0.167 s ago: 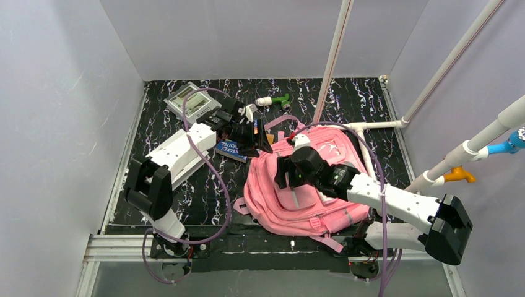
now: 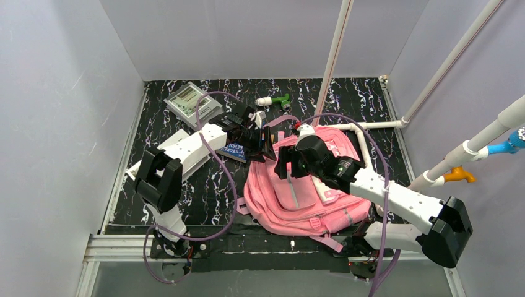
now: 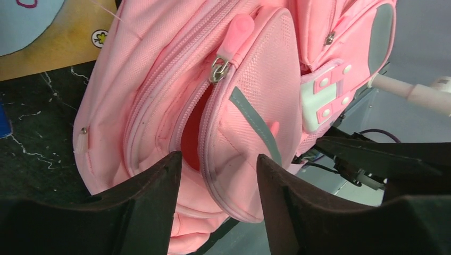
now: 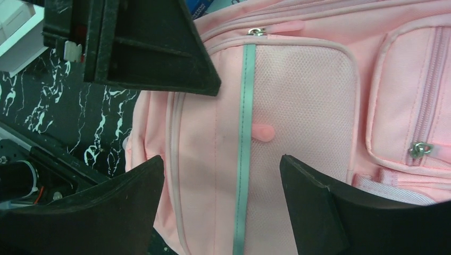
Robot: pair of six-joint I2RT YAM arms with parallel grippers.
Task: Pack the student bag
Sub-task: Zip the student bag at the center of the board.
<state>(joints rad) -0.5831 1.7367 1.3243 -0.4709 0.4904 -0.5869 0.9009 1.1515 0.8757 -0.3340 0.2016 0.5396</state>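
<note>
Marbled table [image 2: 359,102] bears the student bag [image 2: 291,207] (pocket [image 3: 252,106] unzipped)

soft matt woven cloth student bag [image 3: 250,106], shiny metal zipper pull [image 3: 218,69]; smooth marbled table [image 2: 371,99].

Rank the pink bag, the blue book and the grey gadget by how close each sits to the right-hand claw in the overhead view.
1. The student bag: right beneath the right gripper, which hangs open over its front.
2. The blue book: on the mat just off the bag's left side.
3. The grey gadget: near the far left corner of the mat.
</note>
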